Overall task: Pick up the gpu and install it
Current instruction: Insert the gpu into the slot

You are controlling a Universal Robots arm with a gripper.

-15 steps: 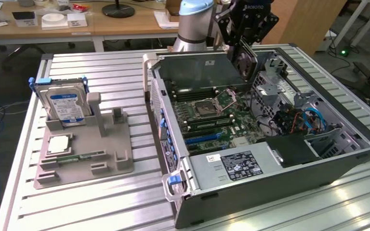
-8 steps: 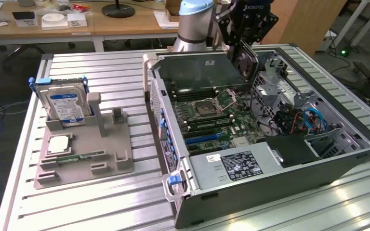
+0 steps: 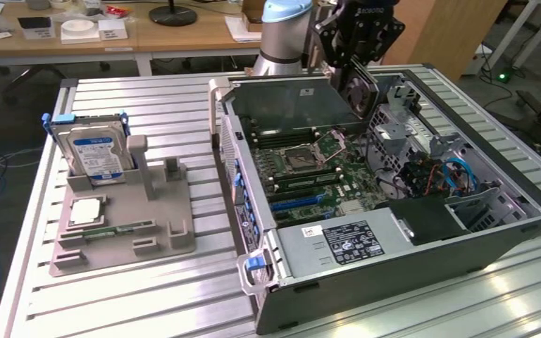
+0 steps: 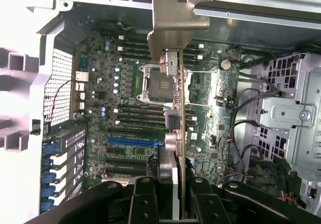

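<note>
The open computer case (image 3: 496, 236) holds a motherboard (image 3: 318, 176) and a power supply (image 3: 346, 243). A gray tray (image 3: 172, 225) on the surface (image 3: 139, 303) carries an upright hard drive (image 3: 96, 155). The gripper (image 4: 173, 186) is clamped on the gpu (image 4: 170, 163), which hangs edge-on above the motherboard. Its long axis runs away from the fingers, silver bracket (image 4: 173, 18) farthest.

1 gpu (image 4: 171, 63), 1 HDD (image 3: 96, 156), 1 case (image 3: 496, 243)

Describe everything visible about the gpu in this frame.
Thin green gpu with a black fan cooler on one face and a bent silver metal bracket at one end. The tool clamps it by both faces, holding it on edge and tilted over the open computer case, above the motherboard, not seated in any slot.
</note>
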